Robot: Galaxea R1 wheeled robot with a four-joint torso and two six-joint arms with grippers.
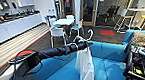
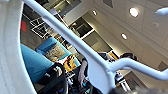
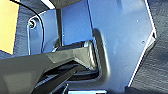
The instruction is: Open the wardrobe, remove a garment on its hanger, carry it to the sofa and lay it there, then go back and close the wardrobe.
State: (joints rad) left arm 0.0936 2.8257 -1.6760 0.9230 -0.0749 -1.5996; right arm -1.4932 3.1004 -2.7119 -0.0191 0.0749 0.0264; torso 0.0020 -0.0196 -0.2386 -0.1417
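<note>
Head view: left gripper [image 1: 85, 44] outstretched, gripping hanger [image 1: 84, 36].

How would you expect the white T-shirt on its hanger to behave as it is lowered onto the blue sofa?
The T-shirt hangs in loose folds, so it is probably floppy and will crumple. It looks thin, likely light. The hanger seems rigid and may tip sideways on the sofa.
</note>
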